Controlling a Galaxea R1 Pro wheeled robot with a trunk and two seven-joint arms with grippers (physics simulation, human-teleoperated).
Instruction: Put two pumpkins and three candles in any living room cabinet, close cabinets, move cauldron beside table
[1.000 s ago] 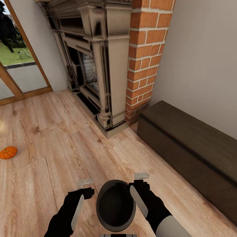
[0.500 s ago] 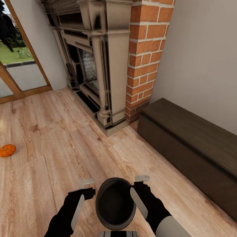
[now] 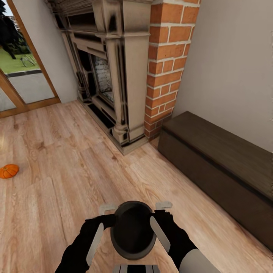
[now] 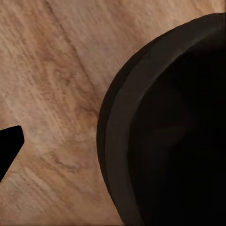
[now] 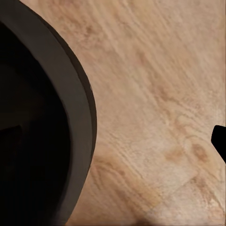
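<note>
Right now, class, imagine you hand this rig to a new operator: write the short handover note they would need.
Left gripper: pressed to the left side of the cauldron; jaw state unclear.
Right gripper: at the cauldron's right side; jaw state unclear.
The cauldron sits between both arms in front of the trunk, over the wood floor; it looks empty.
One pumpkin lies on the floor far to the left.
The cabinet stands along the wall to the right, its front flush and closed.
Left to do: place the cauldron beside a table, put this pumpkin in the cabinet, and find the other pumpkin and the candles.
</note>
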